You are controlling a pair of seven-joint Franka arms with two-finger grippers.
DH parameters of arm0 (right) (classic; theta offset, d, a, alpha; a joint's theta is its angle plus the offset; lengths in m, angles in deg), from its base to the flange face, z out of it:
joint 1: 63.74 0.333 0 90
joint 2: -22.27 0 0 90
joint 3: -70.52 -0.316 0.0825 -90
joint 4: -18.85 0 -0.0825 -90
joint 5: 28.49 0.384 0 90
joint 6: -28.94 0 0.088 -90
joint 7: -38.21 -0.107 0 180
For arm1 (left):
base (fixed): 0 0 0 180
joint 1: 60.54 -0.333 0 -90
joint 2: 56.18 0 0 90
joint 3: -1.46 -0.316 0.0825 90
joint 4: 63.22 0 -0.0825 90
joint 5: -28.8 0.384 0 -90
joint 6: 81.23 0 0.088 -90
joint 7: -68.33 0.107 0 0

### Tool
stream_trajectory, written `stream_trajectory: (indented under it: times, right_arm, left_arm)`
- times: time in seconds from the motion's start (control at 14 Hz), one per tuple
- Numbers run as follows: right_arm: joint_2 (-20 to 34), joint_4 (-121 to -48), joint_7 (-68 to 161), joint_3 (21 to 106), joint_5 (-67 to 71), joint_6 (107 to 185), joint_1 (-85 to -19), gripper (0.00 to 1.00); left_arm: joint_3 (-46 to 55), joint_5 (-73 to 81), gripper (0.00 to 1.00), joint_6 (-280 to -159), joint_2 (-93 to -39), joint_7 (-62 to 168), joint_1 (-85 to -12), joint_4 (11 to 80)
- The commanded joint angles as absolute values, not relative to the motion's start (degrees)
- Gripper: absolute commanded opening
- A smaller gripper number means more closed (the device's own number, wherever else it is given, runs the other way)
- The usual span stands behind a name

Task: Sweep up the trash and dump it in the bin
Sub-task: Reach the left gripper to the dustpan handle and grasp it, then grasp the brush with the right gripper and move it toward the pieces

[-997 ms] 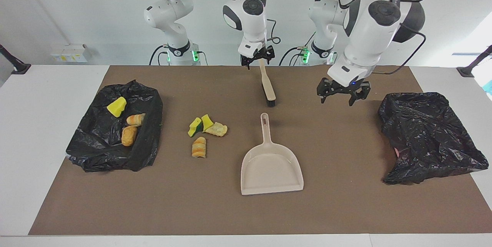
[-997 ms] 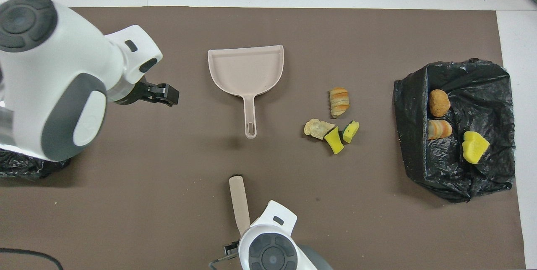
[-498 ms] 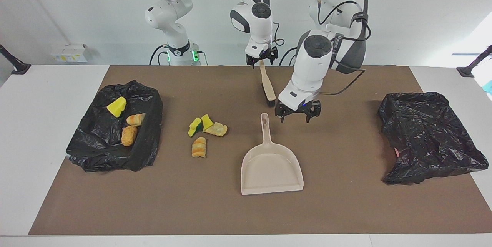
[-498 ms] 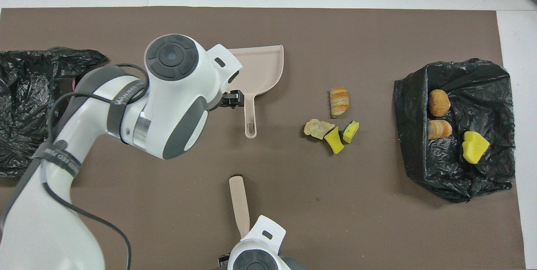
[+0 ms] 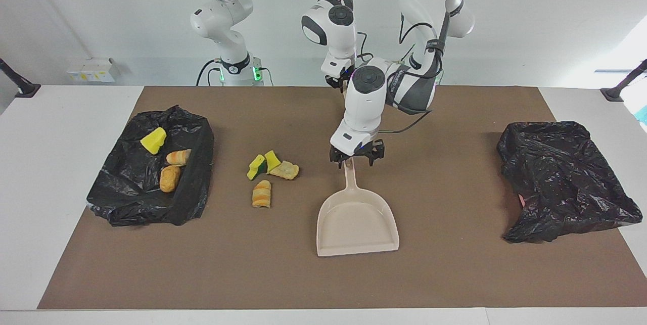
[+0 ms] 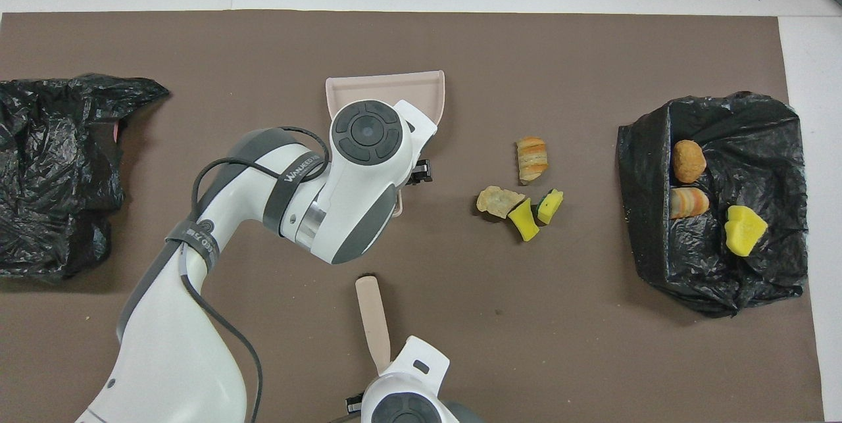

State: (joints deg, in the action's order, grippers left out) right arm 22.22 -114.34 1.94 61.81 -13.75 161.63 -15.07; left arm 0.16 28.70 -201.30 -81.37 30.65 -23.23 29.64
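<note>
**Beige dustpan under left gripper, brush in right**

Beige dustpan [image 5: 357,221] lies at centre frame of the facing view on the brown mat [image 5: 455,274]. Left gripper [image 5: 356,157] sits at the tip of its handle, jaws spread wide. Right gripper [image 5: 339,81], upper centre, is closed on the brush [image 6: 371,318] handle. Loose trash [image 5: 269,175] lies on the mat, left of centre. More scraps sit in the black-lined bin [image 5: 194,183] at left. A crumpled black bag [image 5: 561,178] lies at right.

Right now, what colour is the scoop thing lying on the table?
The dustpan is pale beige, almost pinkish. The facing view shows it best.
</note>
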Motion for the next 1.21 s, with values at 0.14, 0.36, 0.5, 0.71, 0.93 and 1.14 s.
stream_trajectory:
  times: [0.14,0.36,0.5,0.71,0.93,1.14]
  right_arm:
    - [23.0,-113.5,1.9,62.6,-15.0,157.0,-15.8,0.00]
    - [28.5,-113.2,2.4,62.5,-18.9,147.4,-21.1,0.00]
    - [30.4,-113.2,3.1,62.4,-21.8,143.2,-24.9,0.00]
    - [32.6,-113.2,6.0,62.5,-23.3,139.0,-29.5,0.00]
    - [33.5,-113.2,8.8,62.5,-26.7,138.0,-35.8,0.00]
    - [34.0,-111.4,11.9,62.5,-31.7,138.1,-42.1,0.00]
  left_arm:
    - [-0.8,29.1,0.83,-203.0,-81.8,29.4,-22.9,30.0]
    - [-0.7,28.5,0.31,-204.9,-81.6,27.2,-22.5,32.3]
    - [-0.9,28.2,0.00,-204.2,-81.3,26.1,-22.1,31.6]
    - [-1.5,29.0,0.00,-202.3,-80.3,26.8,-23.1,29.9]
    - [-1.7,30.5,0.00,-200.0,-77.7,31.8,-24.9,30.6]
    - [-1.7,30.5,0.00,-195.8,-75.5,42.5,-26.8,31.3]
